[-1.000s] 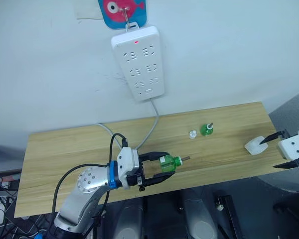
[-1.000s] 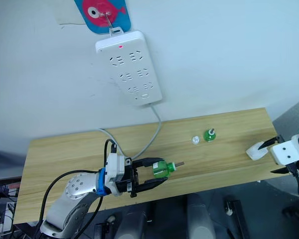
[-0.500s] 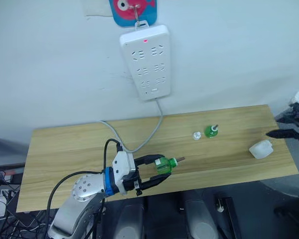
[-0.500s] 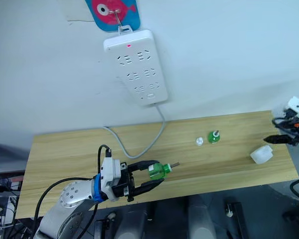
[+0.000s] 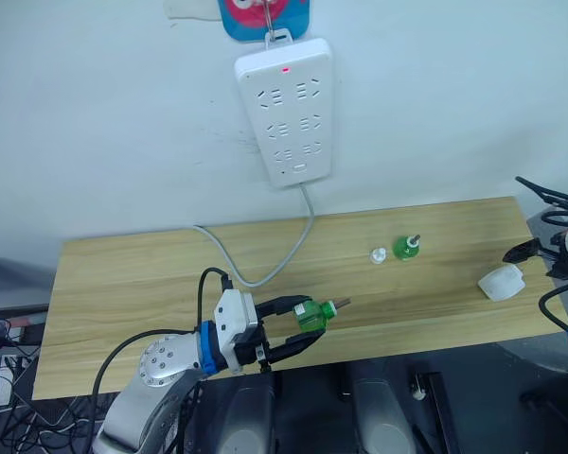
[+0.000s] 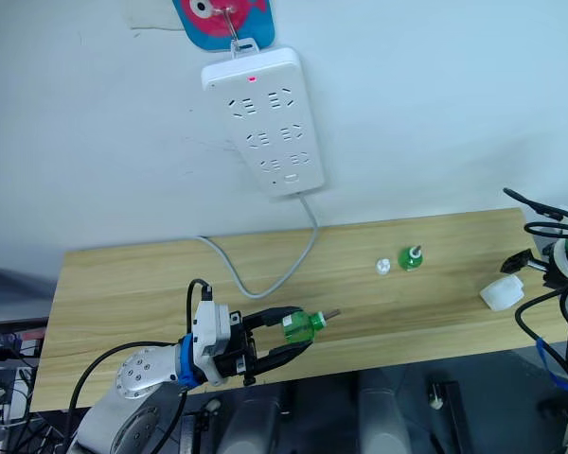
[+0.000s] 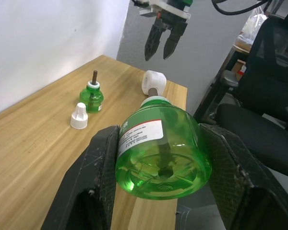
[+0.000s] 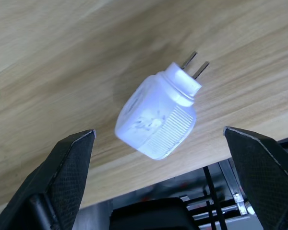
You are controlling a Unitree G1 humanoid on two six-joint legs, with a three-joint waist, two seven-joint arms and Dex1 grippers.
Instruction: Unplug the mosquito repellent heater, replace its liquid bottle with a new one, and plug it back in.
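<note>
1. The left claw (image 5: 298, 326) is clamped on a green liquid bottle (image 7: 161, 153), held on its side over the near edge of the bench (image 5: 123, 284). The bottle carries a white label with a red band; the print is too small to read.
2. Two green bottles are in sight: the one in the left claw, and a smaller one (image 5: 405, 247) standing upright with its wick up toward the far right of the bench.
3. One tiny white bottle cap (image 5: 379, 254) sits just left of the standing bottle.
4. One mosquito repellent heater (image 8: 158, 120) lies on its side near the right end of the bench, unplugged, its two metal prongs bare and its ribbed side up. Faint grey markings show on it.
5. The right claw (image 8: 163, 189) hangs spread wide above the heater, touching nothing.
6. One white power strip (image 5: 286, 109) hangs on the wall from a hook, a red light lit near its top, its cable (image 5: 265, 265) trailing onto the bench. None of its sockets is in use.
</note>
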